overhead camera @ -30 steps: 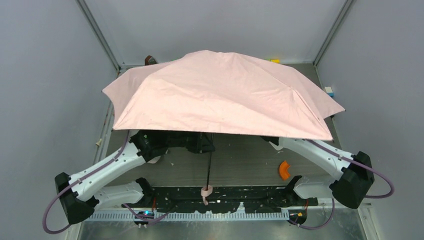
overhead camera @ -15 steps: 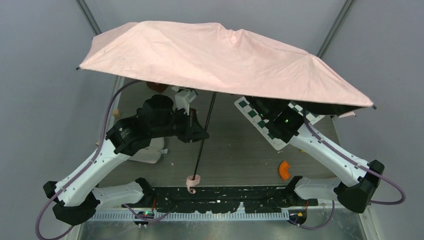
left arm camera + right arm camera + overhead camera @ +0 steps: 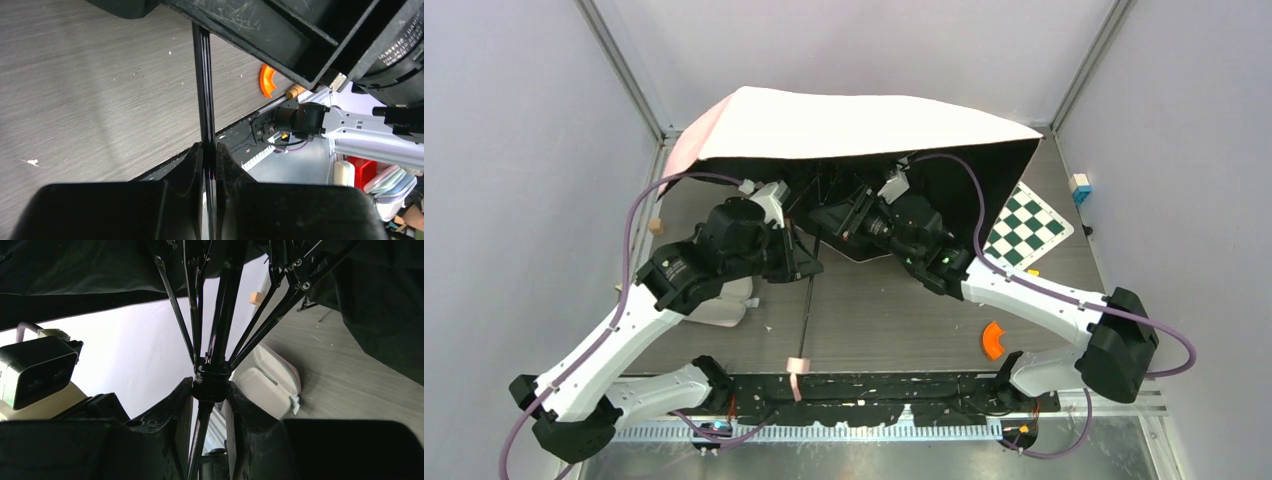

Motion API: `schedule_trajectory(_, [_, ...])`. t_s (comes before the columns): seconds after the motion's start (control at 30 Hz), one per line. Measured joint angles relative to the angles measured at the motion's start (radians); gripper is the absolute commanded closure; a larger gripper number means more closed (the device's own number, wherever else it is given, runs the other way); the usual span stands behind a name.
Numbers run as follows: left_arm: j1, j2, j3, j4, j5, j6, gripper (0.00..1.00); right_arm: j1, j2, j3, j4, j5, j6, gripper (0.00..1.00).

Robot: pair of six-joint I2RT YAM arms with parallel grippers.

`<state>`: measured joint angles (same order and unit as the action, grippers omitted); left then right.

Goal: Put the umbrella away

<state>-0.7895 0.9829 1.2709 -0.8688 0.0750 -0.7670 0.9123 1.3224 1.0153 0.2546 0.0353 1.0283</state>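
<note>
The umbrella (image 3: 854,115) is open and tipped back, its pale pink side up and its black underside facing the arms. Its thin black shaft (image 3: 807,305) slants down to the pink handle (image 3: 797,366) near the front edge. My left gripper (image 3: 808,268) is shut on the shaft (image 3: 204,90), pinching it between both fingers (image 3: 195,162). My right gripper (image 3: 852,224) reaches under the canopy. In the right wrist view it is shut (image 3: 210,386) on the black runner (image 3: 212,375), from which the ribs (image 3: 175,310) fan out.
A green-and-white checkered board (image 3: 1026,227) lies at the right, partly under the canopy. An orange curved piece (image 3: 992,340) sits front right. A white case (image 3: 721,306) lies under the left arm. Small blocks sit at the right edge (image 3: 1080,185) and left edge (image 3: 655,226).
The canopy has swung up and tipped back, so its black underside now shows. The left arm has risen, the right has come down, and both have shifted left. The handle has shifted slightly left.
</note>
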Motion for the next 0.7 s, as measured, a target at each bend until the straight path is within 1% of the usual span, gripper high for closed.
schedule_trajectory(0.13, [0.044, -0.005, -0.073, 0.027, 0.031, -0.028, 1.00, -0.005, 0.028, -0.029, 0.000, -0.003, 0.039, 0.95])
schedule_trajectory(0.37, [0.063, 0.004, -0.091, 0.053, 0.033, -0.037, 1.00, -0.043, 0.047, -0.039, -0.020, -0.039, 0.090, 0.95])
schedule_trajectory(0.47, [0.066, 0.029, -0.053, 0.046, 0.026, -0.037, 1.00, -0.054, 0.059, 0.017, -0.077, -0.046, 0.076, 0.95])
schedule_trajectory(0.57, [0.071, 0.054, 0.016, 0.029, 0.018, -0.037, 1.00, -0.064, 0.068, 0.081, -0.108, -0.048, 0.052, 0.95])
schedule_trajectory(0.7, [0.074, 0.084, 0.122, -0.010, 0.006, -0.037, 1.00, -0.085, 0.064, 0.105, -0.069, -0.073, 0.064, 0.95])
